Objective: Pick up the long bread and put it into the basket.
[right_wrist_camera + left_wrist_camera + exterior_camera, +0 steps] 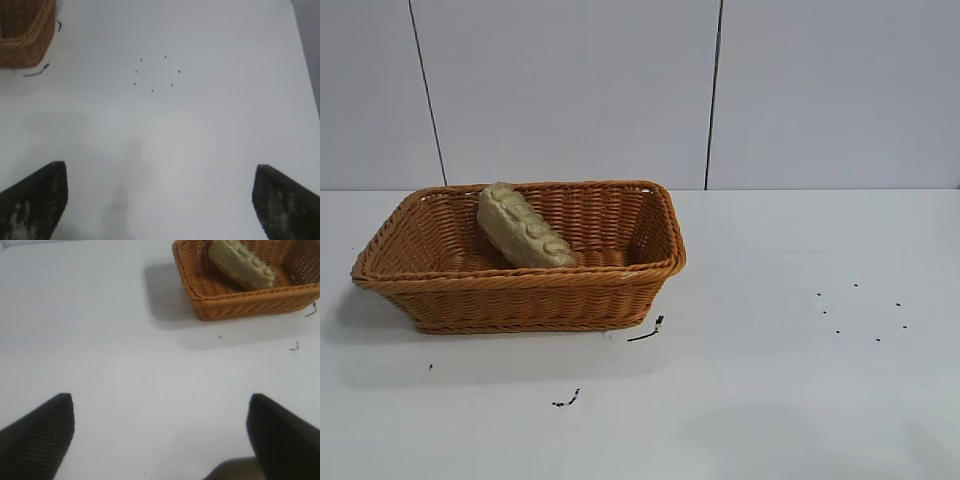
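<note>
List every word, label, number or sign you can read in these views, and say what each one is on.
None: no readable text in any view.
The basket and the long bread lying inside it carry no label or print.
The table shows only small dark specks and scribble-like marks, which form no letters or numbers.
The left claw and right claw, both open over bare table, bear no markings.

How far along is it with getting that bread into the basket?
It looks finished. The long bread already lies inside the basket, leaning against its back wall. Nothing is in hand: the left gripper and the right gripper are both open and empty, hanging over bare table away from the basket. Nothing visible is left to do.
</note>
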